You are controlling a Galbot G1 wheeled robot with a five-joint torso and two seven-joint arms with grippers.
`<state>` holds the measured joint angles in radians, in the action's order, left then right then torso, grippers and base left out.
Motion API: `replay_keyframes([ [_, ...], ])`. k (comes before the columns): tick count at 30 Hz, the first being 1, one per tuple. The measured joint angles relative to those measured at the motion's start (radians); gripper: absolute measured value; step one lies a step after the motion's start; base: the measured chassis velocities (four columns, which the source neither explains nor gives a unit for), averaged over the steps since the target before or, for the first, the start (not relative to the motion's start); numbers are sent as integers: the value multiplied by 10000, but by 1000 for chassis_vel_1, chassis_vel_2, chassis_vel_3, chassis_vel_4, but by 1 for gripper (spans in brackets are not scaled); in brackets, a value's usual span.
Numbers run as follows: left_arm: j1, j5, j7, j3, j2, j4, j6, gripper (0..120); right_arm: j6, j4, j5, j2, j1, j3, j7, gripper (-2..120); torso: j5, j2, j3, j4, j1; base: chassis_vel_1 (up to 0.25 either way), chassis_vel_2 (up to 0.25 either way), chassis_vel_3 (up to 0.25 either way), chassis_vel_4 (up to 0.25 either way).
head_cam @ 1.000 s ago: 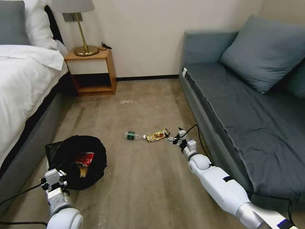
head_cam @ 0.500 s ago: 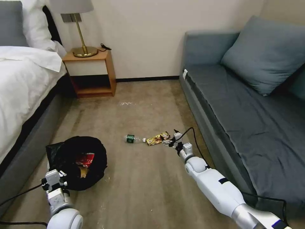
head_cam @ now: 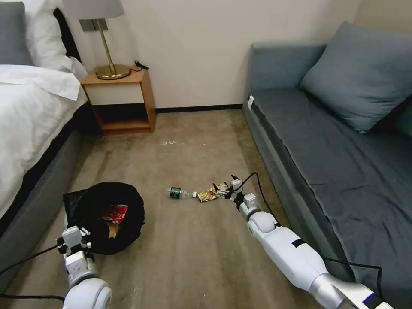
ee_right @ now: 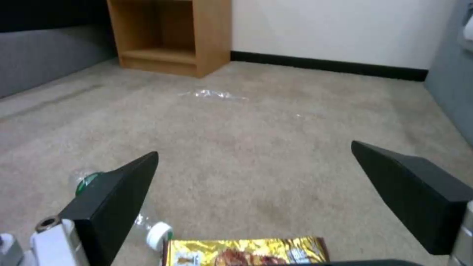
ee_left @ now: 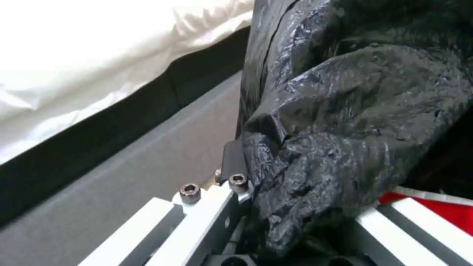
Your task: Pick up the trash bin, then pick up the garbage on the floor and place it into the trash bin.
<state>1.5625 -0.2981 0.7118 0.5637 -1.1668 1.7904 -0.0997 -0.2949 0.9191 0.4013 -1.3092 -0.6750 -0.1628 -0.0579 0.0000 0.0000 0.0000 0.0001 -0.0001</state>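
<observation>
Head view: the right end effector (head_cam: 224,189) hangs spread over the gold snack wrapper (head_cam: 209,194) to grasp it; the left end effector (ee_left: 295,207) is clamped on the trash bin's (head_cam: 109,216) bag rim to carry it

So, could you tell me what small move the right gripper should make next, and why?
Probably lower a little and close. The right gripper is open, its black fingers straddling the shiny gold snack wrapper on the carpet, beside the clear green-labelled bottle. The left gripper holds the black-bag-lined trash bin by its rim.
</observation>
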Motion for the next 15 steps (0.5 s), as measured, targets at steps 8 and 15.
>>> replay_keyframes([
  [8, -26, -15, -3, -18, 5, -44, 12, 3, -79, -92, -77, -84, 50, -22, -67, 100, 0, 0, 0, -1, 1, -71, 64, 58, -68],
  [15, -22, -15, -9, -28, -11, -90, 15, 3, -111, -106, -99, -111, 47, -18, -115, 100, -1, 0, 0, -1, 1, -64, 60, 64, -64],
])
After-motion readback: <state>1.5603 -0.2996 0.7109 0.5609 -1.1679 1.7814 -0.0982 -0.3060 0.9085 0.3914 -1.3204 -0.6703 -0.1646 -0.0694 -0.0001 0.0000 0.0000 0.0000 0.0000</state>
